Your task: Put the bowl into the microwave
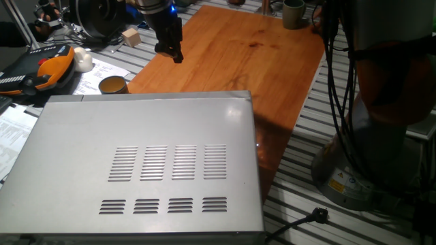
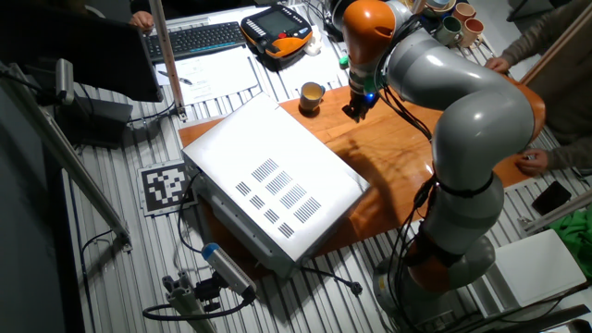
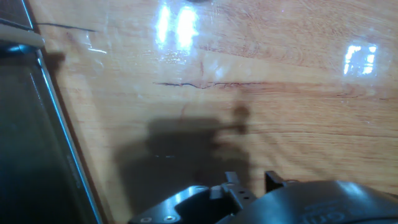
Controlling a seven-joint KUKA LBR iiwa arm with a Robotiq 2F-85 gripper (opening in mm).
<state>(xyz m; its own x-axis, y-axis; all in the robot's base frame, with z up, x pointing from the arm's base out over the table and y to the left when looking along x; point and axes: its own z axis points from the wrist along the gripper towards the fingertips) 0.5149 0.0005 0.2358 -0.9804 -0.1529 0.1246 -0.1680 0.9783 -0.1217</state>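
Bowl (image 1: 113,85) is what the task is turning on, and it is sitting upright and ungripped on the wooden desk, near its edge beside the papers (image 1: 102,68). In the other fixed view it is showing as a small golden cup (image 2: 312,95) close to the microwave's (image 1: 136,170) back edge. The microwave is occupying the near end of the desk, its vented top facing the cameras; its door is not showing plainly in either fixed view, so I cannot tell whether it is open.

The gripper (image 1: 170,51) is hanging above bare wood, apart from the bowl and a little toward the desk's middle, probably because it is being lined up for a descent onto the rim. I cannot tell whether its fingers are spread or closed; the hand view is showing only housing, wood grain and shadow.

An orange and black pendant (image 1: 48,68) is lying beyond the bowl. No brand or writing is readable anywhere; a square black-and-white marker (image 2: 167,185) is lying on the slats near the microwave.
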